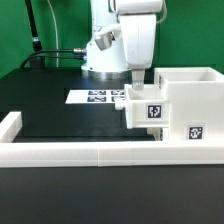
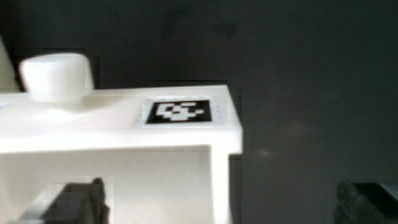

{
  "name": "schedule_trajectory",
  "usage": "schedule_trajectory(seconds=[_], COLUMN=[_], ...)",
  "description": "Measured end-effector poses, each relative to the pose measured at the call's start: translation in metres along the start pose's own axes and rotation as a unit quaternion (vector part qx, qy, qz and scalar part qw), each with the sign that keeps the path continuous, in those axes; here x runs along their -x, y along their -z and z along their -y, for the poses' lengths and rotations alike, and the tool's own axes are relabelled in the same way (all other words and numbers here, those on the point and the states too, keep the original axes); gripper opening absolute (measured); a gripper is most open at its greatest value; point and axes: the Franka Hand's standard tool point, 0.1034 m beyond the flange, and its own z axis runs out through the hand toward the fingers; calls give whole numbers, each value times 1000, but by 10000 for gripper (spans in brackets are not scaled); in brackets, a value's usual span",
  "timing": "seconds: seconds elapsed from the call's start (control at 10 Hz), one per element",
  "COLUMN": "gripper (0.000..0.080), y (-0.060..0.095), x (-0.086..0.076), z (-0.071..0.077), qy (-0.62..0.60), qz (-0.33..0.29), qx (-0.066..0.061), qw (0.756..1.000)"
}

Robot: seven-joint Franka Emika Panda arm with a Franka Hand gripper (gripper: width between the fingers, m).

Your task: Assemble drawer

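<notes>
While poised over the black mat (image 1: 70, 118), gripper (image 1: 137, 80) spread wide above a knobbed tray (image 2: 116, 125), holding nothing; tray pressed against the tall housing (image 1: 190, 105) at the exterior view's right, beside the marker board (image 1: 100, 97)

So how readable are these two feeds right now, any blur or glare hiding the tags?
Exterior view: evenly lit, slightly soft; the tag on the small tray and the one on the housing stay readable, though the white plastic looks washed out. Wrist view: blurrier; the tag is still readable, the knob glares, the fingertips are dark and soft.
</notes>
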Motion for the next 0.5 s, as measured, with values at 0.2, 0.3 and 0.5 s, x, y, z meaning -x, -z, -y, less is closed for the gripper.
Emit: schedule_trajectory(seconds=[0.2, 0.3, 0.5], gripper=[648, 649, 649], y=[15, 21, 20], x=[15, 31, 60], z=[-2, -2, -2], qy=[6, 8, 27], qz=[7, 10, 11], qx=[-1, -1, -2], qw=[1000, 1000, 1000])
